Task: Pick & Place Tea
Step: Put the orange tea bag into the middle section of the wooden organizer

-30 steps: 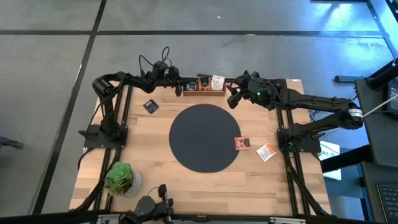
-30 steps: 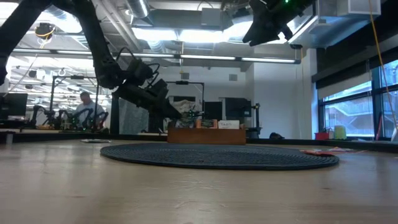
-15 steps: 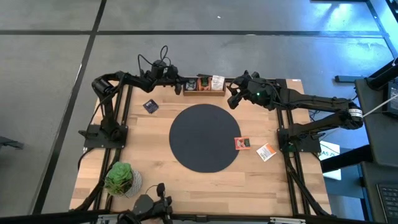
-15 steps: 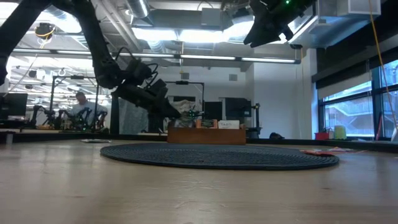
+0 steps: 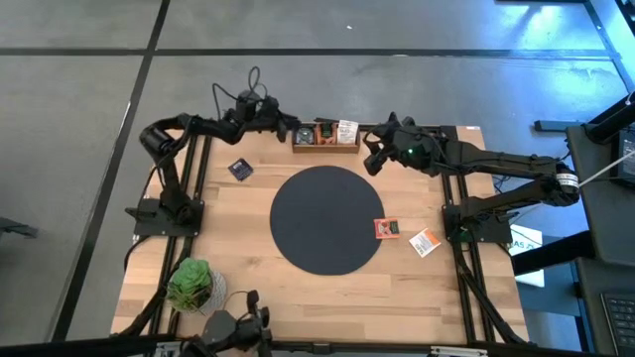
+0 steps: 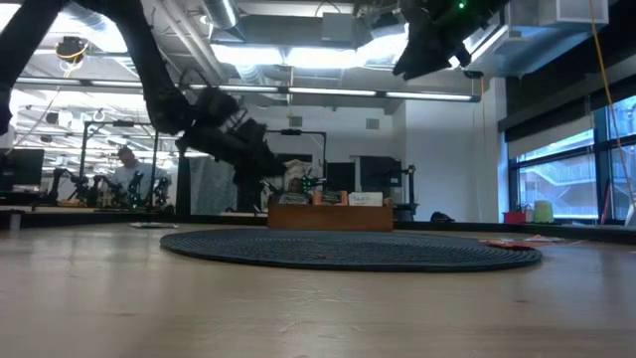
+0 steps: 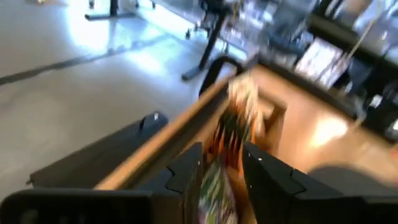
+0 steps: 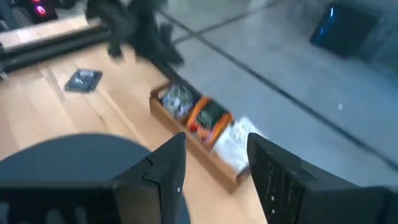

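High view: you have the left gripper (image 5: pixel 287 129) at the left end of the wooden box (image 5: pixel 325 145) on the table's (image 5: pixel 248 268) far edge, and the right gripper (image 5: pixel 371 156) just off the box's right end, above the rim of the black round mat (image 5: pixel 325 219). Loose tea: a dark packet (image 5: pixel 239 170) near the left arm, a red packet (image 5: pixel 387 228) touching the mat's right rim, an orange-and-white packet (image 5: pixel 425 242) beside it. A green plant (image 5: pixel 190 284) stands at the near left corner.

Low view: your left gripper (image 6: pixel 260 159) hangs just above the box's (image 6: pixel 331 215) left end; the right gripper (image 6: pixel 429 45) is high above the mat (image 6: pixel 350 249). A person sits far off in the room.

Left wrist view: a packet (image 7: pixel 231 138) with orange and green print stands in the box (image 7: pixel 273 118), below your opening, empty fingers.

Right wrist view: your fingers (image 8: pixel 166 163) are spread, holding nothing, looking at packets standing in the box (image 8: pixel 200 146) and the dark packet (image 8: pixel 82 79) farther off.

Step in hand: I judge a packet has just been released into the box's left end.

Next move: draw the empty left gripper up and away from the box.

Hard to make out: the wrist views are motion-blurred; packet print is unreadable; the box's full contents are hidden.
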